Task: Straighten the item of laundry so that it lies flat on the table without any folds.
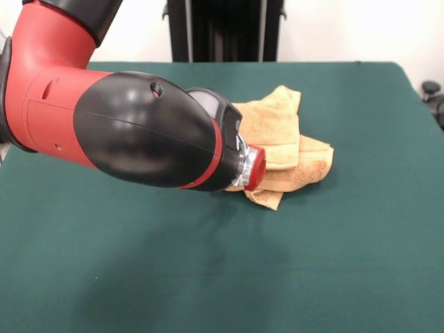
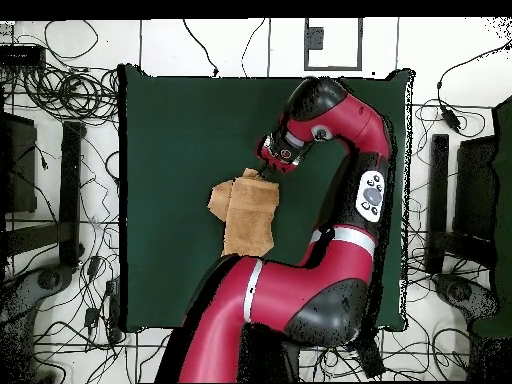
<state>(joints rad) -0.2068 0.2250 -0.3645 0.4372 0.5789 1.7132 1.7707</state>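
The towel (image 1: 288, 149) lies bunched up near the middle of the green bench (image 1: 347, 263), with one flap folded over the rest and a corner poking out. The pincer (image 2: 268, 170) is down at one edge of the towel, but the big arm (image 1: 132, 128) hides its tips, so I cannot tell if it is open or closed, or if it has any cloth. I think the job has hardly begun, because the towel is still in folds. To do this step well, the pincer should take only the top flap by its corner, not the whole heap, and pull it low and slowly away from the pile so the fold opens. There is lots of bare bench on every side of the towel, and all the bench edges are well apart from it, so there is room to pull any way.
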